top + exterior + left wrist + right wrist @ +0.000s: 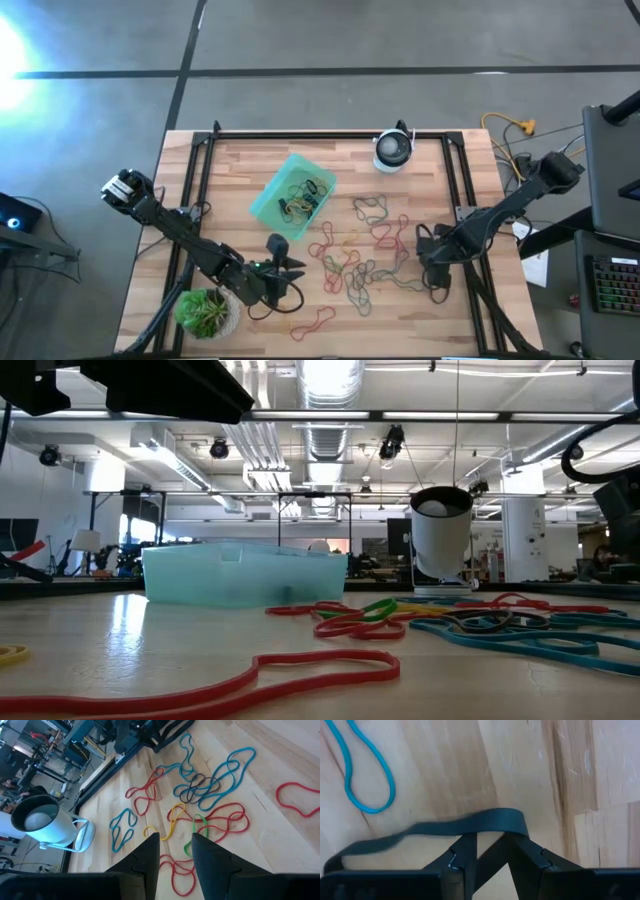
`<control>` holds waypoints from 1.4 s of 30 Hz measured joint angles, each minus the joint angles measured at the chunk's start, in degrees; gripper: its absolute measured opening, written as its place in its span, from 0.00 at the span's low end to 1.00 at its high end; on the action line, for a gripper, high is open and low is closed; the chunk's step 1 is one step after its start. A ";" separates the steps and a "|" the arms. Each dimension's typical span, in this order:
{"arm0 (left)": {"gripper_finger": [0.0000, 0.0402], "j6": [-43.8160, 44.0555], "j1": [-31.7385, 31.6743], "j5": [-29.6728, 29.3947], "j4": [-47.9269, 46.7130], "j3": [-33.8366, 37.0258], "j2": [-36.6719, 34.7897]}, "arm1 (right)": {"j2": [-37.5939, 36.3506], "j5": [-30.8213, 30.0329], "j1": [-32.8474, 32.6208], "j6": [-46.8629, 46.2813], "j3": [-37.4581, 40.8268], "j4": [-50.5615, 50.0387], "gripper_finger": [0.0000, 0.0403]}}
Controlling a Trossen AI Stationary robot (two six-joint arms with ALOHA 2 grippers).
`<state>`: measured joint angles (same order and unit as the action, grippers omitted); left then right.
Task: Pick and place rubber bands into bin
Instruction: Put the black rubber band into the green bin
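The light butcher-block wooden table (240, 180), framed by black rails, stands on a grey concrete floor; across it the low view shows an open workshop with ceiling ducts and lamps.

Taking the small translucent teal-green rectangular plastic bin (268, 196) as landmark: one potted green plant (205, 312) sits at the near left corner, well apart from it. One left gripper (296, 265) hangs just on the near side of the bin, its two fingers parted with nothing between them, above the loose bands. One lone red loop (316, 321) lies nearer still.

To the right of the bin the thin floppy rubber bands (362, 262) in red, green, yellow, teal and dark tones are scattered over the wood; roughly a dozen or more, though tangled too closely to count surely. A few more lie inside the bin itself.

One right gripper (491, 845) is down at the far right edge of that scatter, well apart from the bin, its fingers still parted around a dark grey flat band (445, 829) lying on the wood.

Beyond the bin, at the far rail, stands one white-and-black round device (393, 150).
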<state>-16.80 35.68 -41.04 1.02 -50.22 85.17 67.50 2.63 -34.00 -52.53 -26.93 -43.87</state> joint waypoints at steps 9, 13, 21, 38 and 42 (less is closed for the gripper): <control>0.24 0.02 0.00 0.00 0.00 0.00 0.00 | 0.37 -0.54 0.02 0.83 0.01 -0.51 0.11; 0.24 0.04 0.00 0.00 -0.02 0.00 0.00 | 0.38 -1.66 0.00 2.87 0.06 -0.73 0.03; 0.24 0.07 0.00 0.00 -0.02 0.02 -0.02 | 0.49 -7.55 -0.02 9.35 -1.75 2.06 0.02; 0.24 0.11 0.00 0.00 -0.05 0.61 -0.04 | 0.49 -12.11 -0.37 7.41 -5.60 -5.77 0.03; 0.24 0.11 -0.07 0.02 -0.02 0.89 -0.04 | 0.49 -13.27 -0.37 6.69 -4.95 -5.21 0.08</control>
<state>-16.69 35.62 -41.02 0.99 -49.33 85.12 67.99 -10.63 -34.37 -45.84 -31.88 -49.08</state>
